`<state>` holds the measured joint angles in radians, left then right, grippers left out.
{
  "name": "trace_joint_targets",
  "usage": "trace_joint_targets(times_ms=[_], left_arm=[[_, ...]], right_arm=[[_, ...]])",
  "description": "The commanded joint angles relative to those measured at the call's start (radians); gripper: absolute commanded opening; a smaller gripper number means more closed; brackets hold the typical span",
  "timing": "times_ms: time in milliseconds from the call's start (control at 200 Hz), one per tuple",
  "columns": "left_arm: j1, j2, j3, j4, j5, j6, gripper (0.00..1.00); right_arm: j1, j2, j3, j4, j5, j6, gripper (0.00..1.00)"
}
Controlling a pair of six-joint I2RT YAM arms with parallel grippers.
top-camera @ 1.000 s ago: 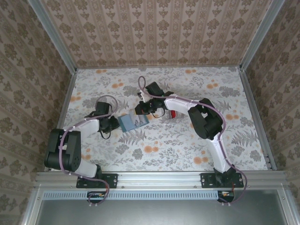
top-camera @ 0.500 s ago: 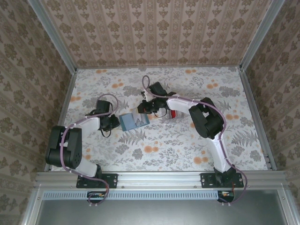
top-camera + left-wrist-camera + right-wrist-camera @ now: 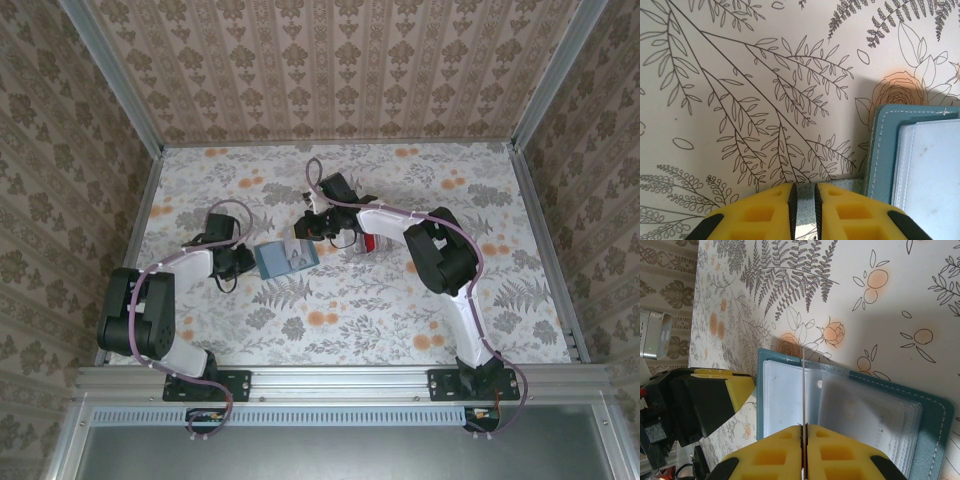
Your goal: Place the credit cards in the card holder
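Note:
The teal card holder [image 3: 285,260] lies open on the flowered table, its clear sleeves [image 3: 865,405] facing up. My left gripper [image 3: 243,262] is slightly open at the holder's left edge, with teal material showing between the yellow fingers [image 3: 845,210]. The holder's stitched cover [image 3: 885,150] runs off to the right of them. My right gripper [image 3: 804,427] is shut on a thin pale credit card [image 3: 803,385], held edge-on above the open holder. The card's far end sits over the sleeves near the spine. In the top view, the right gripper [image 3: 303,232] hovers at the holder's far right corner.
A red item [image 3: 368,243] lies on the table just right of the holder, partly hidden by the right arm. Patterned walls and metal rails [image 3: 150,200] close in the table on three sides. The left gripper's yellow finger [image 3: 720,385] sits beside the holder's left edge.
The right gripper with its card has shifted slightly back and to the right over the holder. The left gripper stays at the holder's edge.

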<state>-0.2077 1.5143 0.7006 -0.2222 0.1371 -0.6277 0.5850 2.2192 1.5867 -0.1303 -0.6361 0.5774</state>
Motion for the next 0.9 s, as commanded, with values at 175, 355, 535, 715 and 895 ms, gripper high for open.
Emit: trace_joint_targets(times_ms=[175, 355, 535, 715, 895], left_arm=[[0.004, 0.032, 0.002, -0.005, 0.016, 0.017, 0.2], [0.0, 0.04, 0.003, 0.002, 0.022, 0.014, 0.2], [-0.005, 0.05, 0.006, 0.008, 0.027, 0.01, 0.2], [-0.006, 0.046, 0.01, 0.0, 0.026, 0.011, 0.19], [-0.007, 0.037, 0.004, -0.003, 0.022, 0.01, 0.19]], right_arm=[[0.016, 0.043, 0.029, -0.01, -0.032, 0.012, 0.11], [0.029, 0.051, 0.03, -0.028, -0.041, 0.01, 0.11], [0.032, 0.038, 0.016, -0.027, -0.047, 0.019, 0.11], [0.029, -0.003, -0.008, 0.044, -0.092, 0.077, 0.11], [0.028, -0.03, 0.002, 0.019, -0.084, 0.066, 0.11]])
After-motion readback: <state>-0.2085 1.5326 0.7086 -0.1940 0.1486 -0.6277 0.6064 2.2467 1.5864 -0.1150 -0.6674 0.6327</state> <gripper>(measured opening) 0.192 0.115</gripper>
